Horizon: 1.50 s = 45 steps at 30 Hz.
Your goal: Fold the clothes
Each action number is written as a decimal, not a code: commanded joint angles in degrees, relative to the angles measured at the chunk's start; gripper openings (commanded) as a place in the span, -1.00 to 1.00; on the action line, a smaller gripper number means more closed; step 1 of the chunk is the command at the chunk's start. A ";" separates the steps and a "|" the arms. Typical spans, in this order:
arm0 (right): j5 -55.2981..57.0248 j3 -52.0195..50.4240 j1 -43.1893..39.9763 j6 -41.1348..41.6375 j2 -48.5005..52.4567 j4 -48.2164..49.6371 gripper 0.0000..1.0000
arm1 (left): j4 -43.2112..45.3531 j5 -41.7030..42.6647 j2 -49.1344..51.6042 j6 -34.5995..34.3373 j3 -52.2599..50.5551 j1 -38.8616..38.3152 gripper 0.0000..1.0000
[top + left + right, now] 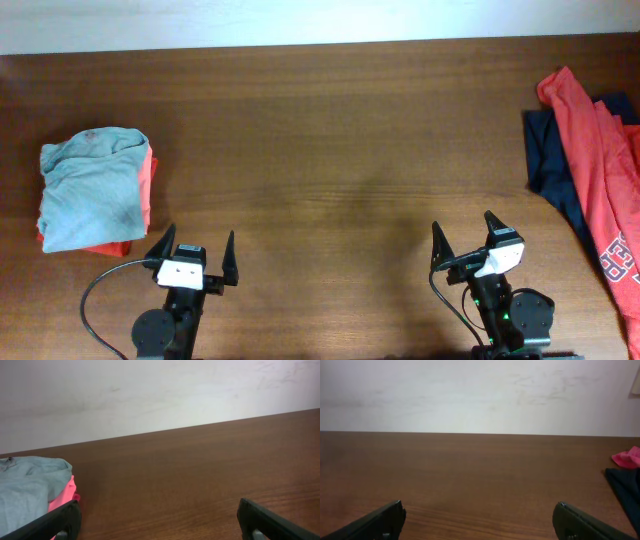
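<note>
An orange-red T-shirt with lettering (600,170) lies unfolded at the table's right edge, over a navy T-shirt (548,160). Both show at the right of the right wrist view, orange (627,457) and navy (626,487). At the left, a folded light grey T-shirt (90,185) lies on a folded orange one (147,185); the left wrist view shows the grey (25,487) and orange (62,497). My left gripper (197,252) is open and empty near the front edge. My right gripper (463,238) is open and empty, apart from the clothes.
The brown wooden table (320,150) runs to a white wall at the back. A black cable (95,300) loops by the left arm's base.
</note>
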 commanded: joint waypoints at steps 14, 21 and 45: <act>6.32 9.62 -0.48 0.48 3.04 -6.95 0.97 | -3.04 -0.70 5.01 -3.02 6.97 -0.17 0.98; 11.17 23.58 -0.48 0.48 17.46 -14.91 0.97 | -6.21 -0.85 20.92 -2.95 18.73 -0.17 0.98; 14.19 80.43 -24.87 -3.04 80.28 -41.64 0.97 | -28.72 -0.39 56.02 -2.75 48.06 -0.17 0.98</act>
